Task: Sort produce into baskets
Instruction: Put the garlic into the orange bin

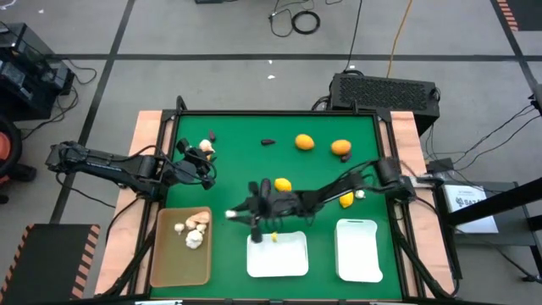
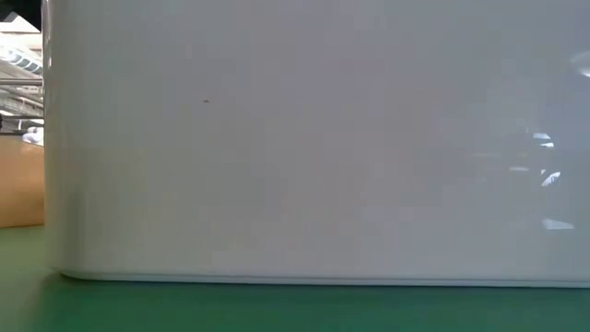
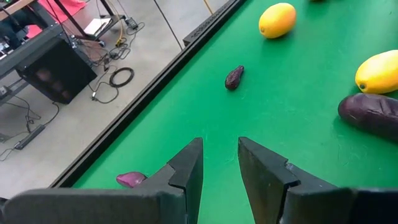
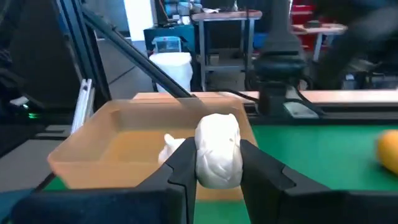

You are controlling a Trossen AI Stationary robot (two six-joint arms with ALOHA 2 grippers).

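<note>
Grey tiled floor (image 1: 212, 42), loose cables (image 1: 296, 19)

I count three baskets; one tan (image 1: 180, 263), two white (image 1: 277, 263) (image 1: 358, 254). Citrus fruits (image 1: 304, 141) number four plainly; purple pieces (image 3: 234, 78) three; whitish bulbs (image 4: 217, 149) roughly five.

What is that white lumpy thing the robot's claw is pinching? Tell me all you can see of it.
It is a whitish knobbly bulb, matte and lumpy like a head of garlic. The right gripper clamps it between its two dark fingers, one on each side, lifted off the green table. It hangs near the tan-brown basket, which already holds similar bulbs.
</note>
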